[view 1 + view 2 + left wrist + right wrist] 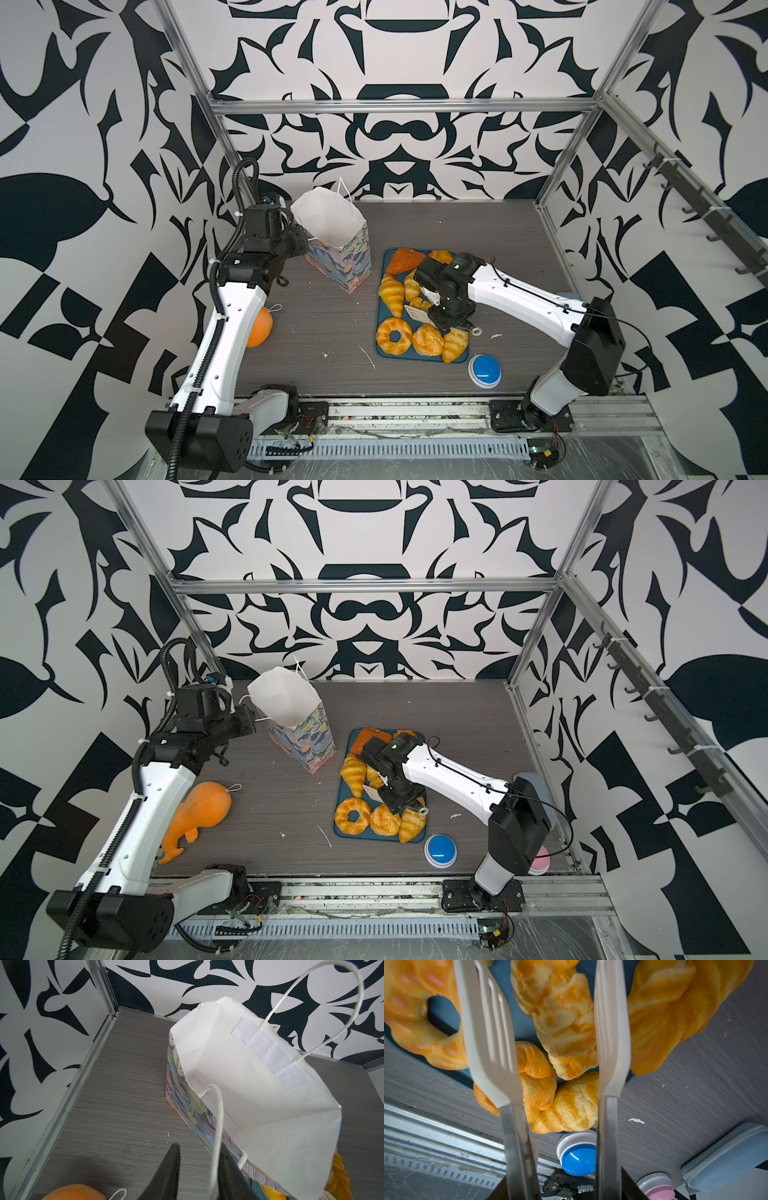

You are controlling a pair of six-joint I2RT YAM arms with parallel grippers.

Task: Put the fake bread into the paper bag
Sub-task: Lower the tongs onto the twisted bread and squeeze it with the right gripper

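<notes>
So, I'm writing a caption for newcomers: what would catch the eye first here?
The heap of glossy golden toy pastries on the blue tray right of centre, with white tongs poised over them. Next, the tall paper bag standing open at the back left.

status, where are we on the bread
Left gripper open, paper bag handle between its fingers. Right gripper shut on tongs, tips astride the braided loaf. Fake bread on tray, bag looks empty. Nothing between them.
</notes>
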